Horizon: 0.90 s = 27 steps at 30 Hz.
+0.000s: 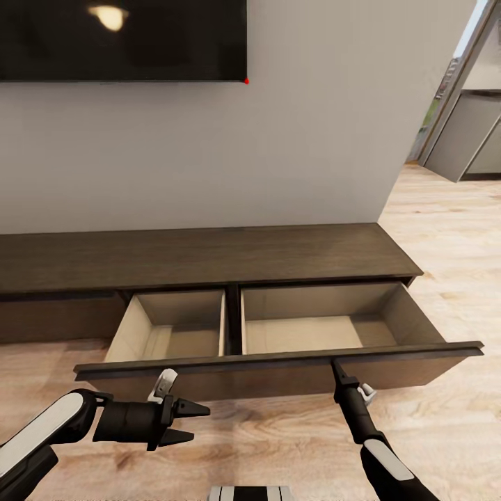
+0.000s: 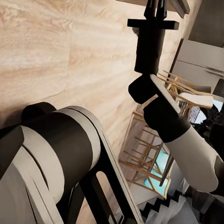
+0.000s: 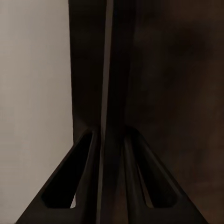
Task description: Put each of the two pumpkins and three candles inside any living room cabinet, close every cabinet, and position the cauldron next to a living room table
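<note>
The right gripper's (image 1: 335, 367) jaws are pinched narrow on the top edge of the pulled-out drawer front (image 1: 278, 372) of the long, low dark-brown wood-grain cabinet (image 1: 202, 254); the right wrist view shows that thin edge (image 3: 108, 93) between the two fingers. The left gripper (image 1: 193, 423) hangs over the pale wood floor (image 1: 278, 438) before the drawer, jaws moderately apart and holding nothing. The drawer's two beige compartments lie open below a wall-mounted black screen (image 1: 122, 38).
</note>
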### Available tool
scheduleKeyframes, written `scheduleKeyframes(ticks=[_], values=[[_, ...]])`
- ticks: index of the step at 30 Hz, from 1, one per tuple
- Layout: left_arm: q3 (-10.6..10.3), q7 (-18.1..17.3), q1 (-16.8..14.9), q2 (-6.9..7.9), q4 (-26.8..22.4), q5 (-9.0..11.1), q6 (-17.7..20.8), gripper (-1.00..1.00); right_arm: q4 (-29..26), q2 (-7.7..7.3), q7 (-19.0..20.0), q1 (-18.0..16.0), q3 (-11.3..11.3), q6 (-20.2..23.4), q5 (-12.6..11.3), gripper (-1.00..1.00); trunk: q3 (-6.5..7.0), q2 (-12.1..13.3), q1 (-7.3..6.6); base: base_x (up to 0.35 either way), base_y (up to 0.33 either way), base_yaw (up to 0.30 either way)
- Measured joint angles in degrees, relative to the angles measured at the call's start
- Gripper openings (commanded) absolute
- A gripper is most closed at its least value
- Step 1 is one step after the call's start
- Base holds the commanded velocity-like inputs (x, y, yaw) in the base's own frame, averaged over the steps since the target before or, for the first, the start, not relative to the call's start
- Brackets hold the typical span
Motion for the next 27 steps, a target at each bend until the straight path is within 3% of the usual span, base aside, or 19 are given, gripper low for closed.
scheduleKeyframes(ticks=[17, 18, 19, 27], values=[[-0.02, 0.00, -0.01, 0.00, 0.00, 0.00, 0.00, 1.00, 0.00, 0.00, -1.82, -1.00, 0.05, 0.01, -0.01, -1.00, 0.01, 0.00, 0.00, -0.028, 0.000, 0.000], [-0.02, 0.00, -0.02, 0.00, 0.00, 0.00, 0.00, 1.00, 0.00, 0.00, -1.81, -1.00, 0.06, 0.02, -0.03, 1.00, 0.01, 0.00, 0.00, -0.001, 0.000, 0.000], [-0.02, 0.00, -0.03, 0.00, 0.00, 0.00, 0.00, 1.00, -0.11, 0.04, 1.79, 0.00, 2.06, 0.09, 0.61, 1.00, -0.01, -0.01, -0.01, 0.000, 0.000, 0.000], [-0.02, 0.00, -0.02, 0.00, 0.01, 0.00, 0.00, 1.00, -0.12, 0.04, 1.97, 0.03, 2.11, 0.12, 0.46, 1.00, 0.00, -0.01, -0.01, 0.000, 0.000, 0.000]])
